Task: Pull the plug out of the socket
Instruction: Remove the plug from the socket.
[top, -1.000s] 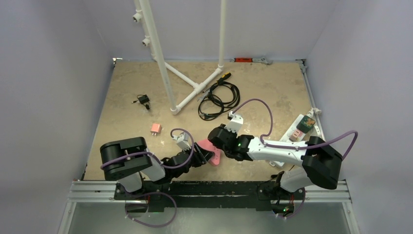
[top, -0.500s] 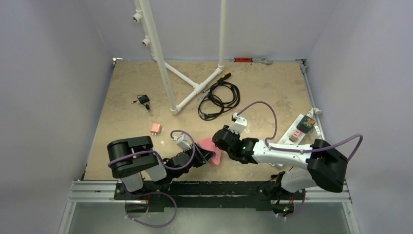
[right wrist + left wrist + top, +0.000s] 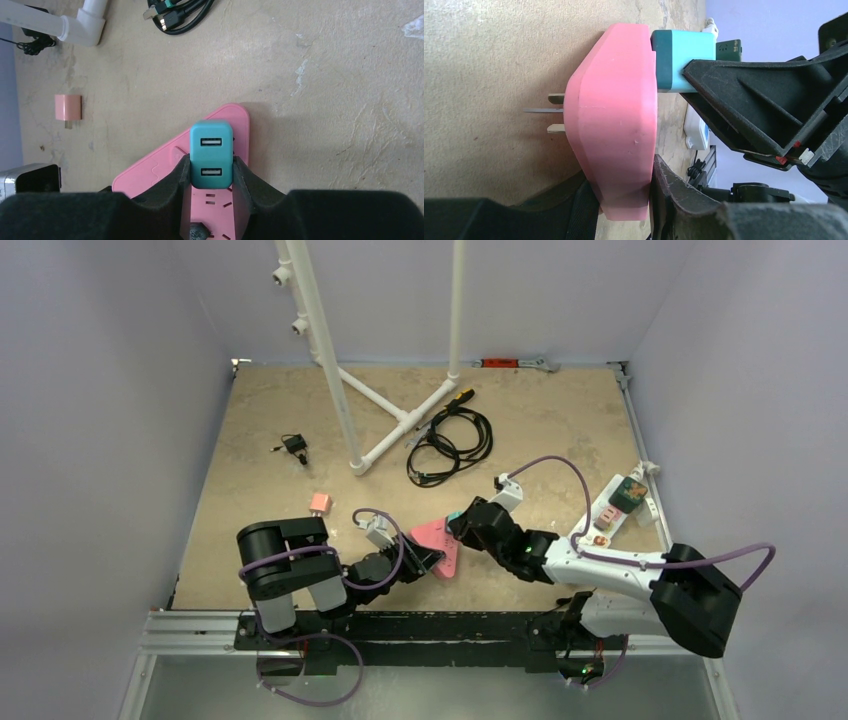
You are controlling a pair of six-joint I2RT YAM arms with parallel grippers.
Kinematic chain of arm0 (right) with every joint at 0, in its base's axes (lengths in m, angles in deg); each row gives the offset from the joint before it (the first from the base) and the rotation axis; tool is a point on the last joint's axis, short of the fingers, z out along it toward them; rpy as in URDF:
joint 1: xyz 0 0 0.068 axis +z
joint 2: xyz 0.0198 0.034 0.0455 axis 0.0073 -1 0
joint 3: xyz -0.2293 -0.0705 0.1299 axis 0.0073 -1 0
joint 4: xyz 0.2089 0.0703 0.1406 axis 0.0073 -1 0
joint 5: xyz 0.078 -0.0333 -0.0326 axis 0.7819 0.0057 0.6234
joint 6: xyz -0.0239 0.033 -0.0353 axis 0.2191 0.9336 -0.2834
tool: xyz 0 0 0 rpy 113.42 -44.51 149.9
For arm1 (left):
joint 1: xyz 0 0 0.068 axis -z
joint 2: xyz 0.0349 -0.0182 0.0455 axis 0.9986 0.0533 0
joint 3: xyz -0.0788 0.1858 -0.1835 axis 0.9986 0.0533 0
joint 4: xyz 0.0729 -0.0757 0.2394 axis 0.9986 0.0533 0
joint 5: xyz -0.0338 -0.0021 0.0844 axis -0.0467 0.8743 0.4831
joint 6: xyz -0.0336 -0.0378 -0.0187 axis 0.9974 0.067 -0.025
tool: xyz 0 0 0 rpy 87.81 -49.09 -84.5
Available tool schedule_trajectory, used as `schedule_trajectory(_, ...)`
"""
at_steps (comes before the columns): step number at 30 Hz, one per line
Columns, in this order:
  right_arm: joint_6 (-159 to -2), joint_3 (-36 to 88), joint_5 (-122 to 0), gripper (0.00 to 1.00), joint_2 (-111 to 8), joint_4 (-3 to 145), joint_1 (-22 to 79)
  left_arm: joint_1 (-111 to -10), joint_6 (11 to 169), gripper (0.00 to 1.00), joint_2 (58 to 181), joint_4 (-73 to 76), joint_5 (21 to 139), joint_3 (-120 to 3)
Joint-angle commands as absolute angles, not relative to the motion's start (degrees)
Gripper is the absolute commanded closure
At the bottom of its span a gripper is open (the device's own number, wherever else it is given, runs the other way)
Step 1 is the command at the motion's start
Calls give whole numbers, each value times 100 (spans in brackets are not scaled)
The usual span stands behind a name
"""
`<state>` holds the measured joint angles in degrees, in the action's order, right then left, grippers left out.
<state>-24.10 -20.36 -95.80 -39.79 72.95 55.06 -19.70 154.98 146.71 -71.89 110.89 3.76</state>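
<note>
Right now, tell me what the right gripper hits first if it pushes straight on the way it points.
The pink triangular plastic socket block: the right gripper, shut on the teal two-port USB plug, points at its face. It looks nearly touching, though depth is unclear.

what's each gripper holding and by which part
Right gripper pinches the teal plug by its two sides; left gripper clamps the pink socket at one end.

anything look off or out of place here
Nothing is spilled or broken. The odd bit: the pink socket is loose, not mounted, its own bare prongs sticking out, so the left claw grips it while the right claw clamps the teal plug seated in it.
</note>
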Motion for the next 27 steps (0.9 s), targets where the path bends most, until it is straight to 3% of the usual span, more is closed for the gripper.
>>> schedule_trajectory(1,-2609,-2227,-9097,100,-3875,7956,5329,-1980,15384,100,14830,-6766,11139,574)
schedule_trajectory(27,-2482,-754,-10648,100,-4705,5920,5785,-1982,15265,100,15055,-6416,10955,208)
